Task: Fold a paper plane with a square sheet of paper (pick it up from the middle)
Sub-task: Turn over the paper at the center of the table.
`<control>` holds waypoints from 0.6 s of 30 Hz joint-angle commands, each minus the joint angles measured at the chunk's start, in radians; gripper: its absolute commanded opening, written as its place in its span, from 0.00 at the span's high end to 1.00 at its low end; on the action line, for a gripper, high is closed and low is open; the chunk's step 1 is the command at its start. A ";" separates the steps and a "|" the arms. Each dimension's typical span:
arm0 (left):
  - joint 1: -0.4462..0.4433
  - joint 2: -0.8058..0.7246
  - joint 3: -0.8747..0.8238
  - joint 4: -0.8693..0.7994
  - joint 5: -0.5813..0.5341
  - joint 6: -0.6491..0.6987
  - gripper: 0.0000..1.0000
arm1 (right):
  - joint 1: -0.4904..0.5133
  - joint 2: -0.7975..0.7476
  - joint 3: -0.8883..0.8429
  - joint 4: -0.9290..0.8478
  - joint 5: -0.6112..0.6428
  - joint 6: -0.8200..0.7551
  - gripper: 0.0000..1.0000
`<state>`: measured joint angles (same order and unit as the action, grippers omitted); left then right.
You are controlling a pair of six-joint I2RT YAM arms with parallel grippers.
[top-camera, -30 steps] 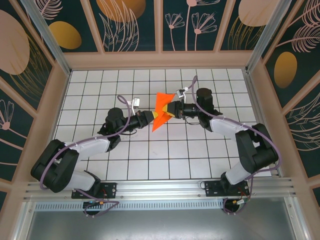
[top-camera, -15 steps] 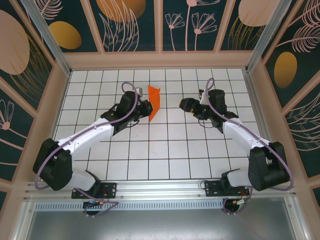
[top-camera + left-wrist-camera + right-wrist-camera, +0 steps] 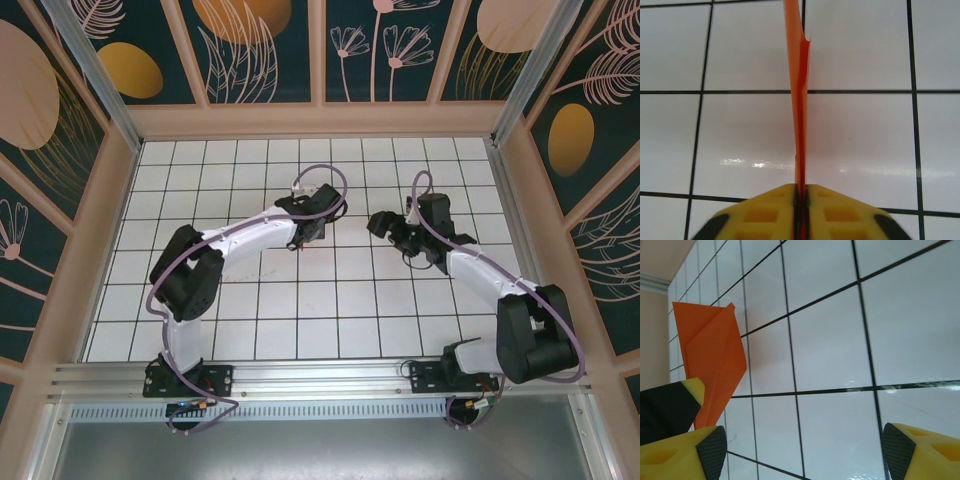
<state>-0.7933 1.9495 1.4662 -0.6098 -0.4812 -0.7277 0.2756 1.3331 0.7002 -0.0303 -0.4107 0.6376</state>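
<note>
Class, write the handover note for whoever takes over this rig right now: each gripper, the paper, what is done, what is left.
Left gripper: jaws shut on the paper, held edge-on above the tiles.
Right gripper: jaws open, empty, apart from the paper.
Done: paper folded into a slim, pointed, creased shape.
Left: check whether the folds are complete, finish any that are not, then set it down.

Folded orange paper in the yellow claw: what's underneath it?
White grid-tiled table lies under the folded bright orange paper, pinched edge-on by the left gripper. The paper's clamped end is hidden between the closed jaws.
</note>
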 commanded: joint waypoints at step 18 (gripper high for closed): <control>0.194 -0.342 -0.408 0.588 0.494 -0.025 0.06 | 0.248 0.094 0.124 -0.041 0.197 0.069 0.34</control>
<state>-0.6250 1.6829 1.1130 -0.1265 -0.0105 -0.7364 0.4709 1.3594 0.7479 -0.0616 -0.2611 0.6937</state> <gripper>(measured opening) 0.926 0.676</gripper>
